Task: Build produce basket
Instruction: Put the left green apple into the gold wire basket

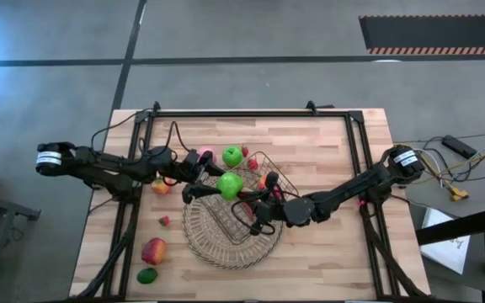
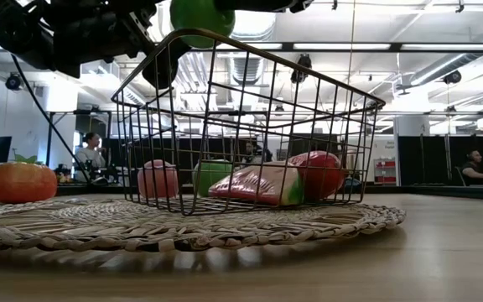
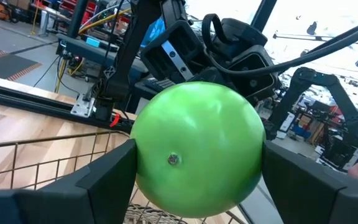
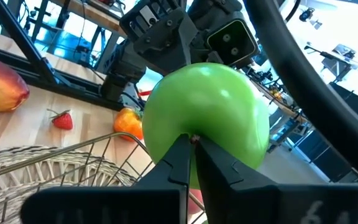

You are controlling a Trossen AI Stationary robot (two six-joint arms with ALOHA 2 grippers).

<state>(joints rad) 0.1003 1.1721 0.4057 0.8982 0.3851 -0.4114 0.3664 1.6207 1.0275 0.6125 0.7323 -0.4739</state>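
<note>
In basket point(image 2: 250, 126): watermelon slice point(image 2: 258, 186) and several fruits are seen.
Left gripper point(image 3: 197, 171): green apple point(image 3: 197, 149) is clamped above the basket.
Right gripper point(image 4: 192, 155): closed on the apple's stem.
Left out: mango point(image 1: 153, 250), lime point(image 1: 146, 275), strawberry point(image 1: 164, 221).

The basket point(image 1: 259, 200) sits on the mat point(image 1: 205, 240). An apple point(image 1: 230, 184) hangs over the basket's left rim, between the left gripper's point(image 1: 216, 187) fingers. Another apple point(image 1: 232, 156) lies behind it. A mango point(image 1: 153, 250) lies left of the mat.
</note>
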